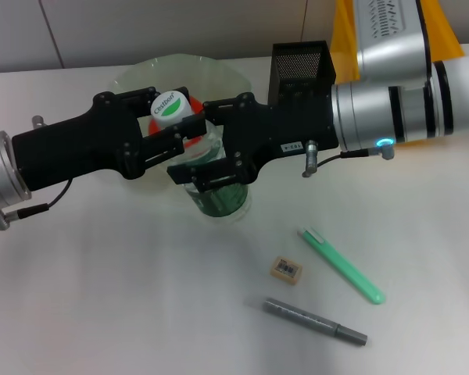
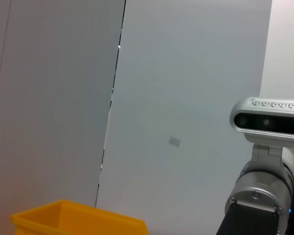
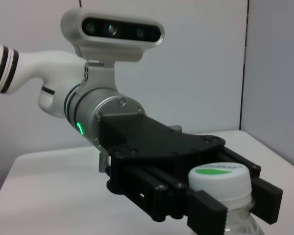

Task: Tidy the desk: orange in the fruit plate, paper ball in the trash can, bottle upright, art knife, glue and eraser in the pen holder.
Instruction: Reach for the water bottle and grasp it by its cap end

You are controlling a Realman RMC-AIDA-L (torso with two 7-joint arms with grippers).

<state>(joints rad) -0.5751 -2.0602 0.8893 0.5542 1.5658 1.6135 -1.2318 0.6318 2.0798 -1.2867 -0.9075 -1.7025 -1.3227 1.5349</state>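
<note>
A clear plastic bottle with a white-and-green cap (image 1: 170, 107) is held tilted above the white tabletop (image 1: 141, 297), in front of a pale green fruit plate (image 1: 219, 72). The left gripper (image 1: 166, 133) pinches its neck just below the cap — the right wrist view shows the fingers (image 3: 206, 208) pressed against it. The right gripper (image 1: 211, 168) clamps the bottle's body lower down. Toward the tabletop's front edge lie a small tan eraser (image 1: 286, 269), a green art knife (image 1: 341, 265) and a grey glue pen (image 1: 316, 320) — a black mesh pen holder (image 1: 301, 61) stands at the back.

Bottle cap (image 1: 170, 107): green logo, wording "Cestbon". Eraser (image 1: 286, 269) label unreadable. No other text.
</note>
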